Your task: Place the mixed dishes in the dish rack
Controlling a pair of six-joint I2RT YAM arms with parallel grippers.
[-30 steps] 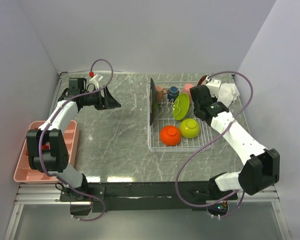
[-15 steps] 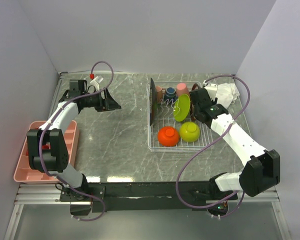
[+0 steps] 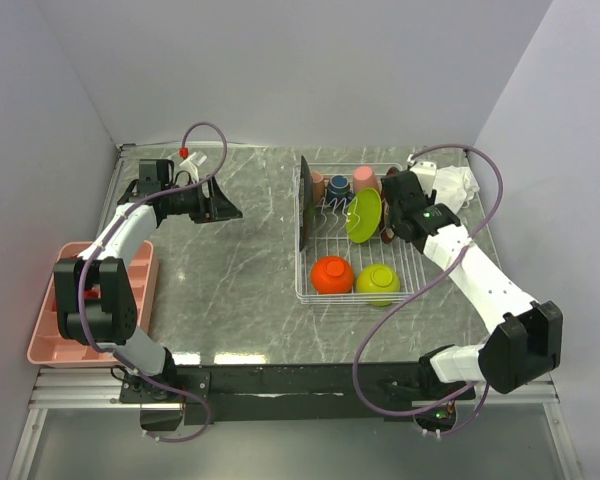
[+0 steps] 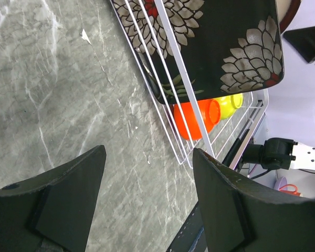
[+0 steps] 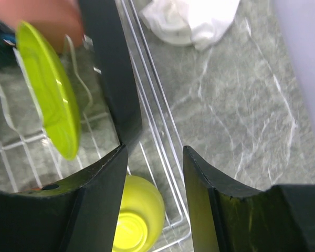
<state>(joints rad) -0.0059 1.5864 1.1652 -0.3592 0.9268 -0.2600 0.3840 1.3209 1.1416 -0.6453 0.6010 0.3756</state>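
The dish rack (image 3: 346,299) holds the mixed dishes. The black floral plate (image 3: 304,205) stands on edge at its left side. Salmon (image 3: 319,184), navy (image 3: 340,186) and pink (image 3: 365,178) cups sit at the far end, and the lime plate (image 3: 363,216) leans mid-rack. The orange bowl (image 3: 332,274) and lime bowl (image 3: 378,282) lie upside down at the near end. A dark brown plate (image 5: 113,68) stands edge-on beside the lime plate (image 5: 47,94). My right gripper (image 5: 155,178) is open over the rack's right rim and holds nothing. My left gripper (image 3: 225,205) is open over bare table, left of the rack.
A white rag (image 3: 455,183) lies on the table just right of the rack's far corner. A pink divided tray (image 3: 50,330) sits at the table's left edge beside the left arm. Walls close in on the left, back and right.
My right gripper opened and let go of the brown plate, which now stands in the rack. The two bowls slid toward the rack's near end. The left arm stayed still.
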